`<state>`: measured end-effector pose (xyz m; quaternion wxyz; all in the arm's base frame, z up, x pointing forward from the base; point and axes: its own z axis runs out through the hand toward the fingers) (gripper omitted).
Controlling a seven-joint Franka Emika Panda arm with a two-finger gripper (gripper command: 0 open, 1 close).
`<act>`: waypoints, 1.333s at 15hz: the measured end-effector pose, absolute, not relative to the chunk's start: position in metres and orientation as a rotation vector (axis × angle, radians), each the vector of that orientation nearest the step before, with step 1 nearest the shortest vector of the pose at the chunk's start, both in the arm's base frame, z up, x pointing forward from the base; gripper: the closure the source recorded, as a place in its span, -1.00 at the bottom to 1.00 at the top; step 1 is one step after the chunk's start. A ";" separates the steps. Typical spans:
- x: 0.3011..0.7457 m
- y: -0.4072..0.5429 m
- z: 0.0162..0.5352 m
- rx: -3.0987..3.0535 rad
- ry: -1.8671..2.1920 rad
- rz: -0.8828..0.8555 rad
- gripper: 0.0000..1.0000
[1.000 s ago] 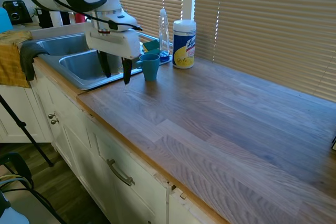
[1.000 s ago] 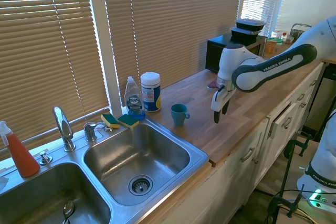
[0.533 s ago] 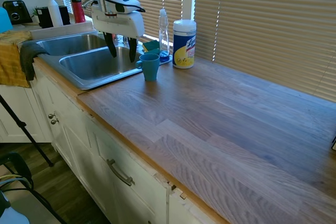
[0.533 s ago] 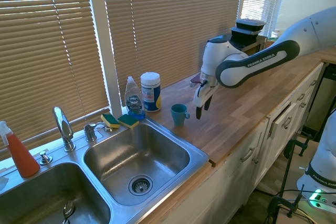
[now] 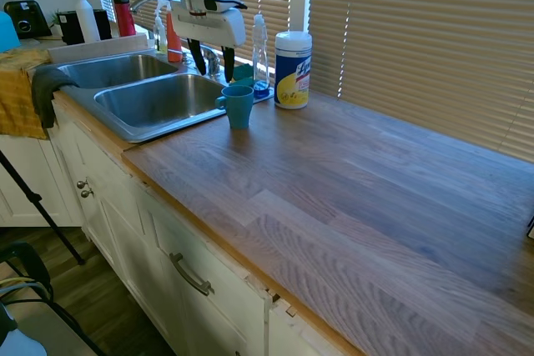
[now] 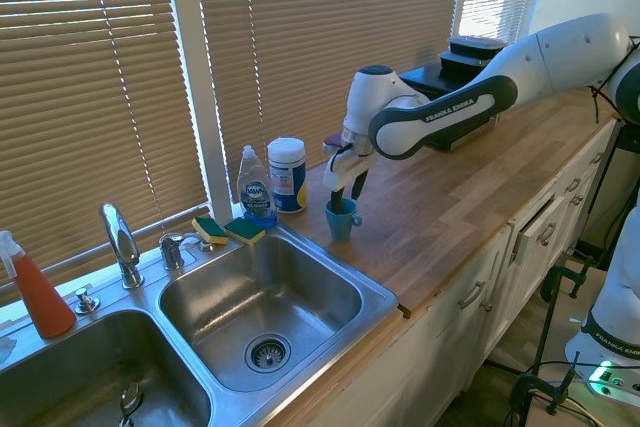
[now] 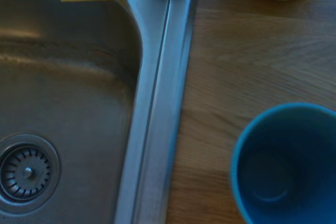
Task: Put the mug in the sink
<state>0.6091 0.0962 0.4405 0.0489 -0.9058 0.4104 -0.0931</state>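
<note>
**Hand over the mug, nothing gripped**

The mug [image 6: 341, 218] stood upright on the table's [image 6: 470, 197] edge, just beside the sink [image 6: 262, 292]. The hand [image 6: 345, 190] hovered above its rim, fingers spread apart, holding nothing.

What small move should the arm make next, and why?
Probably lower straight down so the fingers straddle the mug's wall, then close. The gripper hangs open just above the rim, and the mug stands upright and ungrasped on the counter beside the sink, its empty inside showing in the wrist view.
</note>
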 end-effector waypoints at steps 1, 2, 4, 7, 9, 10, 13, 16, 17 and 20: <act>0.618 0.097 0.433 -2.764 1.256 -0.269 -1.00; 0.626 0.096 0.424 -2.767 1.262 -0.254 -1.00; 0.637 0.094 0.405 -2.773 1.277 -0.224 -1.00; 0.645 0.100 0.380 -2.787 1.281 -0.175 1.00; 0.648 0.101 0.371 -2.784 1.291 -0.151 1.00; 0.649 0.100 0.369 -2.780 1.298 -0.142 1.00; 0.650 0.098 0.367 -2.772 1.313 -0.126 1.00; 0.651 0.096 0.361 -2.768 1.325 -0.109 1.00; 0.651 0.096 0.361 -2.767 1.325 -0.107 1.00; 0.651 0.098 0.360 -2.763 1.326 -0.102 1.00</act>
